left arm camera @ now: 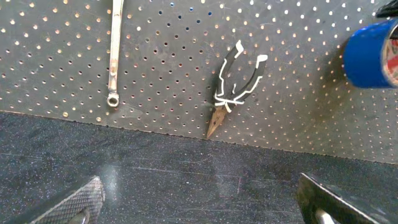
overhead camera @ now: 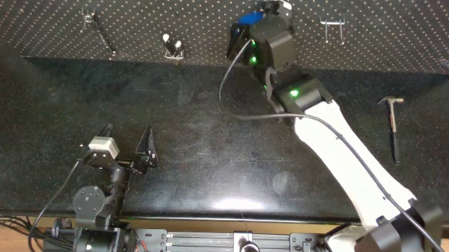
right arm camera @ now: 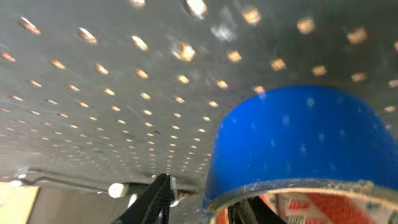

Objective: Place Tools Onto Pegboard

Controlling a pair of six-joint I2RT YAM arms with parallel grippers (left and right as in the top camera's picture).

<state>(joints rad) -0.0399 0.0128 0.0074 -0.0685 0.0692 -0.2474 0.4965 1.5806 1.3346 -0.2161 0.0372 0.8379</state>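
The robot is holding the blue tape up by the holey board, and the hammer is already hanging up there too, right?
Not quite. The hammer is not hanging up: the top view shows it lying on the black table. The tape is not being held either: the right gripper has let go of it, and it hangs on the pegboard.

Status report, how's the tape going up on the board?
Left gripper open, down low. Right gripper open around tape roll, up at the pegboard. Hammer lies on the table. Nothing blocking.

I can read no text from here; the red-and-white print inside the blue tape roll (right arm camera: 298, 137) is too blurred.
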